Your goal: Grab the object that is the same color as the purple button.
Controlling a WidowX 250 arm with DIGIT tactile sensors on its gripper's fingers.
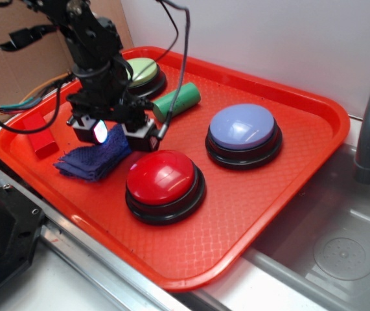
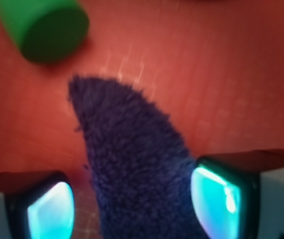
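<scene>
The dark purple-blue terry rag (image 1: 89, 162) lies on the red tray (image 1: 256, 214), left of centre. My gripper (image 1: 117, 135) is low over the rag's right end, open, with a glowing pad on each side of it. In the wrist view the rag (image 2: 132, 149) runs up between the pads: the right pad (image 2: 216, 199) touches its edge, and the left pad (image 2: 49, 211) stands a little apart from it. The purple button (image 1: 243, 129), with a lavender dome on a black base, sits to the right of the gripper, apart from it.
A red-domed button (image 1: 164, 181) stands just right of the rag. A green cylinder (image 1: 178, 100) lies behind the gripper and also shows in the wrist view (image 2: 42, 27). A light-green button (image 1: 142, 71) is at the back, a red block (image 1: 41, 139) at the left rim. A steel sink (image 1: 340, 253) is to the right.
</scene>
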